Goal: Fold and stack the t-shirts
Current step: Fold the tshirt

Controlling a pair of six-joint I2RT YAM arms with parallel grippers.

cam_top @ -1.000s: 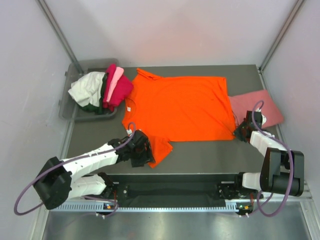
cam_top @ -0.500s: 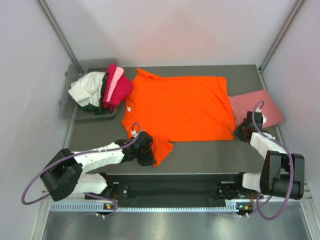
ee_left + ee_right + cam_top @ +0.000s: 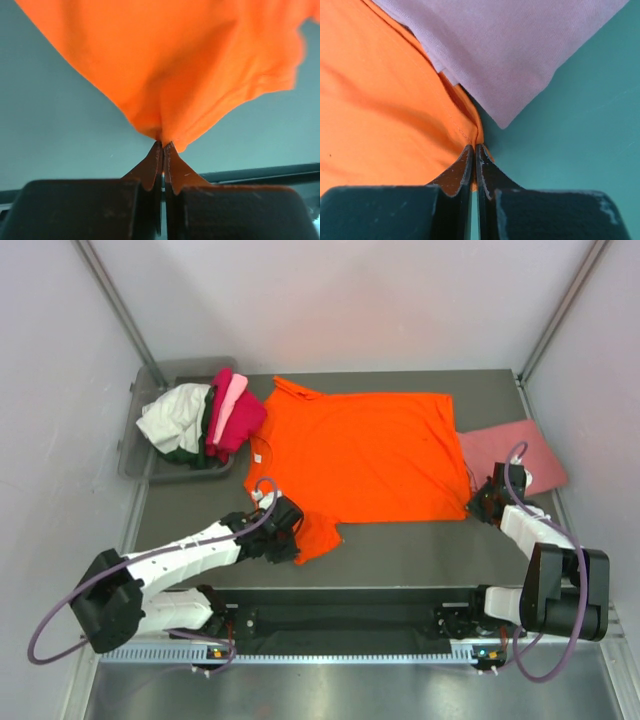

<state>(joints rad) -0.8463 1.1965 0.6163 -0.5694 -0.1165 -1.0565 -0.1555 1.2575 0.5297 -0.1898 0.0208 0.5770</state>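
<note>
A bright orange t-shirt (image 3: pixel 360 455) lies spread flat across the middle of the table. My left gripper (image 3: pixel 288 533) is shut on its near-left sleeve (image 3: pixel 165 75), which bunches up at the fingertips. At the shirt's near-right corner (image 3: pixel 395 115), my right gripper (image 3: pixel 480 503) is shut on the hem. A folded salmon-pink t-shirt (image 3: pixel 512 452) lies at the right, its corner (image 3: pixel 510 55) next to the right gripper. More t-shirts, white (image 3: pixel 176 417), light pink, magenta (image 3: pixel 236 418) and dark green, are piled in the grey bin (image 3: pixel 135 455).
The grey bin stands at the table's far-left corner. Metal frame posts rise at both far corners. A strip of bare dark table (image 3: pixel 420 555) runs along the near edge, in front of the arm bases.
My left gripper has closed on the orange sleeve and drawn it slightly left and away from the near edge. The right arm has not moved.
</note>
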